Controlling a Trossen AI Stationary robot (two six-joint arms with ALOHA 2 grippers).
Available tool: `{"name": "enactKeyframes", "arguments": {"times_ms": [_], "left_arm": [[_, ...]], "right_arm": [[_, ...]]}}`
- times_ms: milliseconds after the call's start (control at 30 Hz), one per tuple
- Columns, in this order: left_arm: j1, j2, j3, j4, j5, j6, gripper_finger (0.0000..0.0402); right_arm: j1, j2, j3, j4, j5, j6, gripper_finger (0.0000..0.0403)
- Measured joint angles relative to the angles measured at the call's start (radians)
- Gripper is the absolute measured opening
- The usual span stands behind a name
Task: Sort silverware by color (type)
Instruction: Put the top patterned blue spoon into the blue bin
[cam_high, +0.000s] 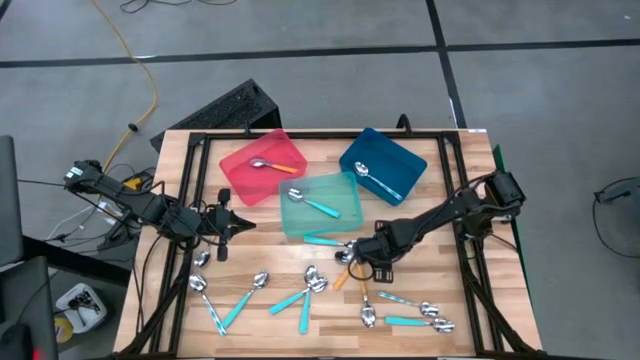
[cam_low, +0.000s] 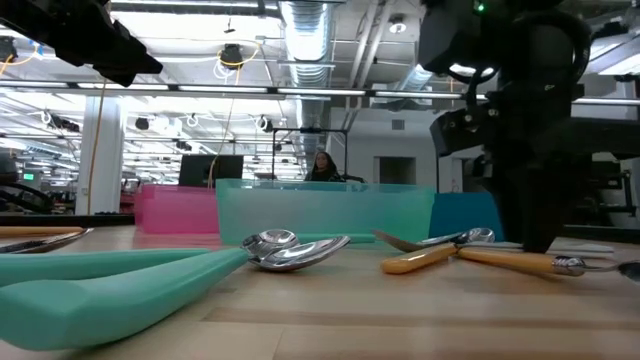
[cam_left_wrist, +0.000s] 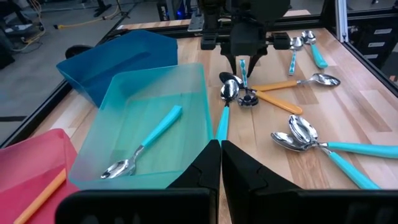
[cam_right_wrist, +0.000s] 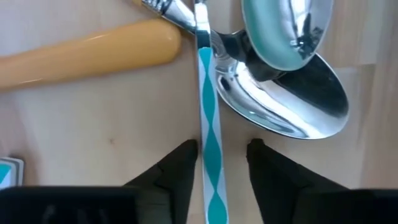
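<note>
Right end effector (cam_right_wrist: 219, 165) sits with fingers apart straddling a patterned teal-and-white spoon handle (cam_right_wrist: 207, 106) on the table, spoon bowls at its 1 o'clock, left end effector (cam_left_wrist: 220, 163) shut empty.

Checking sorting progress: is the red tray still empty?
No. The red tray holds one orange-handled spoon, lying flat inside it.

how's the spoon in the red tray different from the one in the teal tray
The spoon in the red tray has an orange handle; the spoon in the teal tray has a teal one. The orange one's bowl points toward the left arm's side, and so does the teal one's. Each lies alone in its tray.
</note>
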Motion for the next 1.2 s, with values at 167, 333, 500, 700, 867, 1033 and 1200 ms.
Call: {"name": "enactKeyframes", "arguments": {"times_ms": [167, 333, 500, 700, 867, 1033, 1200], "left_arm": [[0.000, 0.000, 0.000, 0.000, 0.000, 0.000, 0.0000], [0.000, 0.000, 0.000, 0.000, 0.000, 0.000, 0.0000], [0.000, 0.000, 0.000, 0.000, 0.000, 0.001, 0.0000], [0.000, 0.000, 0.000, 0.000, 0.000, 0.001, 0.0000], [0.000, 0.000, 0.000, 0.000, 0.000, 0.001, 0.0000], [0.000, 0.000, 0.000, 0.000, 0.000, 0.001, 0.0000], [0.000, 0.000, 0.000, 0.000, 0.000, 0.001, 0.0000]], "right_arm": [[0.003, 0.001, 0.001, 0.001, 0.000, 0.008, 0.0105], [0.018, 0.001, 0.002, 0.001, 0.005, 0.009, 0.0057], [0.036, -0.005, 0.002, -0.001, 0.015, 0.024, 0.0055], [0.045, -0.047, 0.003, 0.006, 0.027, 0.064, 0.0058], [0.045, -0.114, 0.020, -0.004, 0.035, 0.073, 0.0059], [0.041, -0.166, 0.052, -0.025, 0.042, 0.066, 0.0060], [0.013, -0.235, 0.084, -0.056, 0.095, 0.042, 0.0060]]}}
